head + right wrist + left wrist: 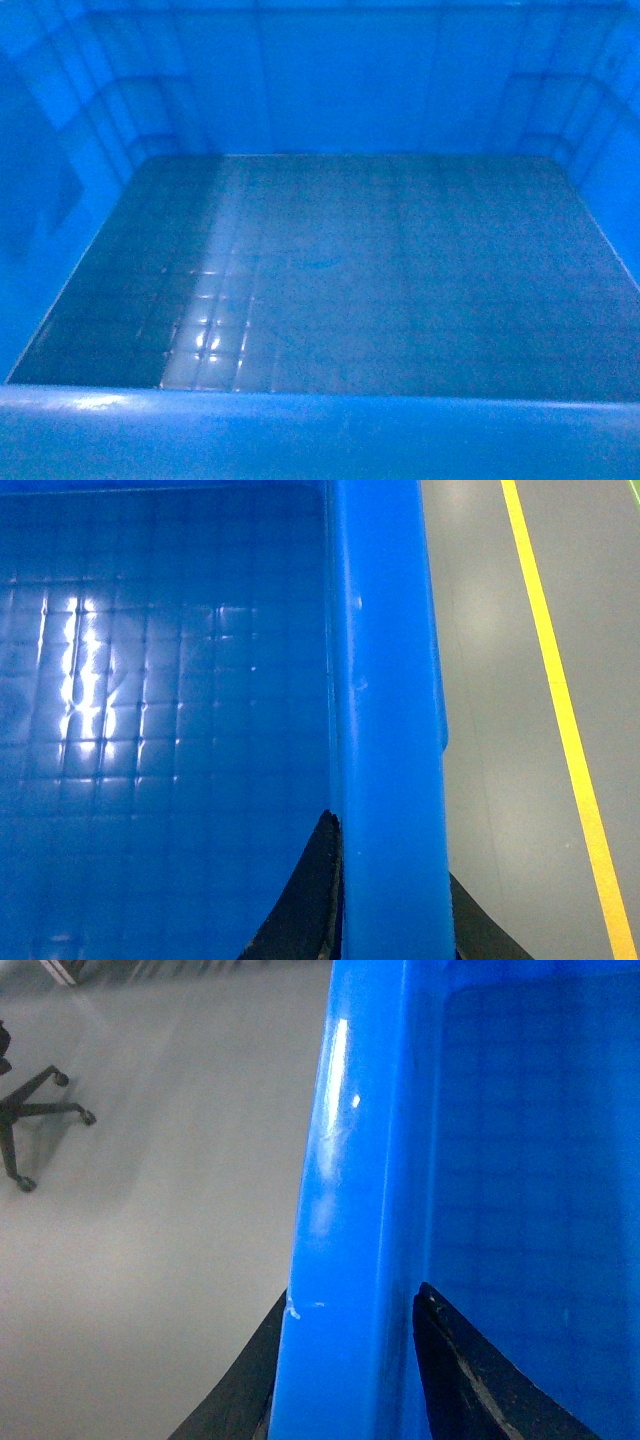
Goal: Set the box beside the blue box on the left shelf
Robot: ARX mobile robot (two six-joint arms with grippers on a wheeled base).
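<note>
The bright-blue box [330,110] fills the head view, showing only its grid-patterned floor, ribbed walls and near rim. My left gripper [345,1360] is shut on the box's left rim [345,1160], one black finger [245,1400] outside, the other inside. On the opposite side, my right gripper [390,900] is shut on the box's right rim [385,660], with one finger [305,900] inside the box and one outside. Bare floor shows beneath both rims, so the box hangs in the air. The left shelf and the other blue box are out of view.
A black office-chair base [30,1120] stands on the grey floor left of the box. A yellow floor line [560,700] runs along the right side. The box blocks the head view of everything ahead.
</note>
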